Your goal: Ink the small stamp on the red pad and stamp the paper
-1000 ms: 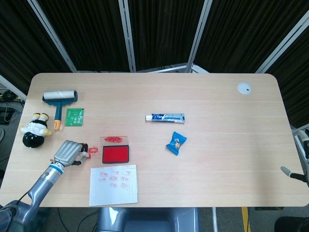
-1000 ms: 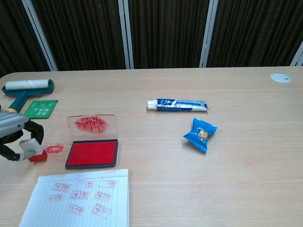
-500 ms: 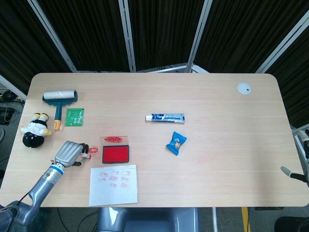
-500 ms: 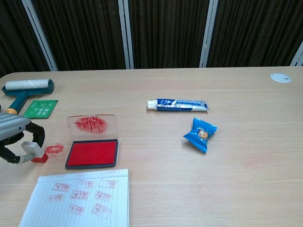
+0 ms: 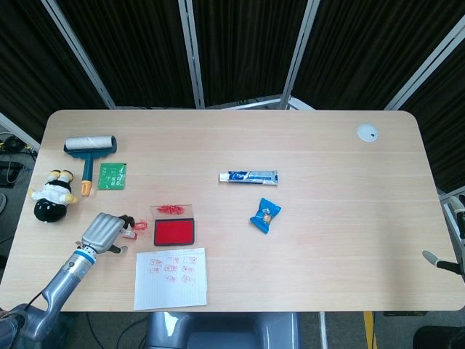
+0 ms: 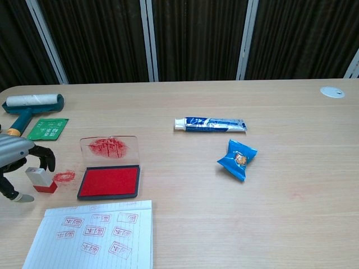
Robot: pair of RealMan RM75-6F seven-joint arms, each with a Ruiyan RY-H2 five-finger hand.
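Near the table's (image 6: 224,213) front-left corner, the left hand's (image 6: 12,154) fingers spread apart around the upright stamp (image 6: 40,180).

Pale wooden table (image 5: 334,262) before dark pleated curtains (image 6: 196,39) with slanted white frame bars (image 5: 190,51).

Left hand (image 5: 104,232), fingers (image 6: 46,155) apart.

Left hand's fingers (image 6: 44,155) have apparently released the stamp (image 6: 40,180).
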